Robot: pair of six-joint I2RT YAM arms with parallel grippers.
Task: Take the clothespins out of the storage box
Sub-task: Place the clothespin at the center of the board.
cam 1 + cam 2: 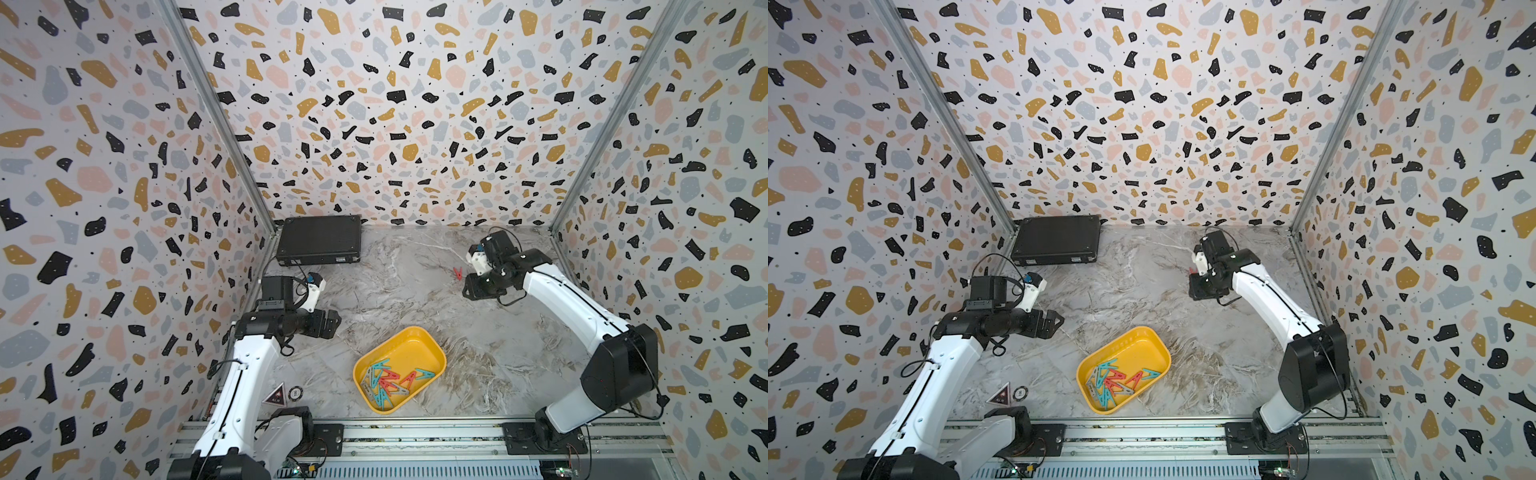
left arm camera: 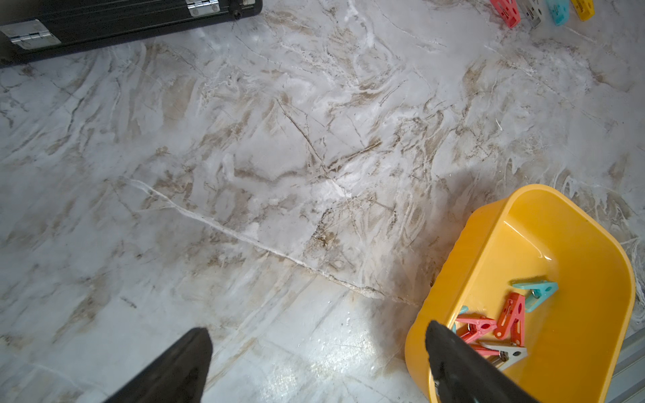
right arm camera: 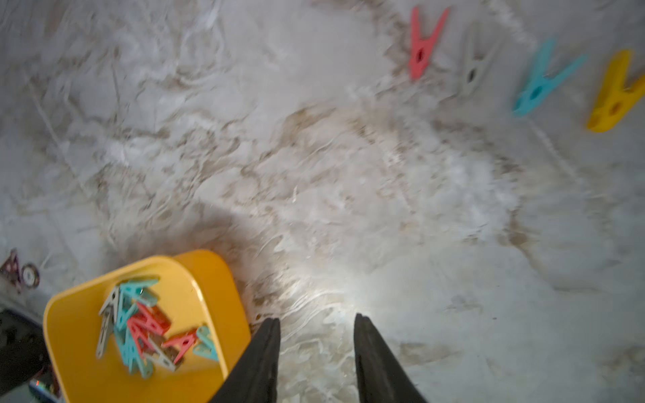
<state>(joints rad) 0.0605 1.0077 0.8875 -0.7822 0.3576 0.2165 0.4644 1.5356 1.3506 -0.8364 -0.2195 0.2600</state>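
1. In both top views the yellow storage box (image 1: 415,345) (image 1: 1138,343) lies askew on the marble bench (image 1: 395,291), near its front edge and between the two arm bases. A heap of teal, red and grey clothespins (image 1: 386,380) (image 1: 1113,382) sits in the box's nearer end. A black case (image 1: 320,241) lies in the far left corner.
2. From above, the left pincer (image 1: 1057,322) hangs over the bench left of the box and apart from it, jaws spread. The right pincer (image 1: 469,289) is over the far right of the bench, just beside a red clothespin (image 1: 457,273) lying there. From here I cannot tell how its jaws stand.
3. Left wrist view: the left pincer (image 2: 317,326) is spread wide, with only bench between its fingers. The box (image 2: 523,209) and its clothespins (image 2: 506,321) show beside one finger. Well apart lie the red clothespin (image 2: 506,12), a grey clothespin (image 2: 532,12), a teal clothespin (image 2: 558,12) and a yellow clothespin (image 2: 584,7), partly cut off by the frame.
4. Right wrist view, blurred: the right pincer (image 3: 317,319) is partly spread and pinches nothing. The box (image 3: 80,314) with its heap (image 3: 146,328) is beside one finger. The red (image 3: 422,45), grey (image 3: 473,66), teal (image 3: 541,83) and yellow (image 3: 614,97) ones lie in a row on the bench, well apart from the box.
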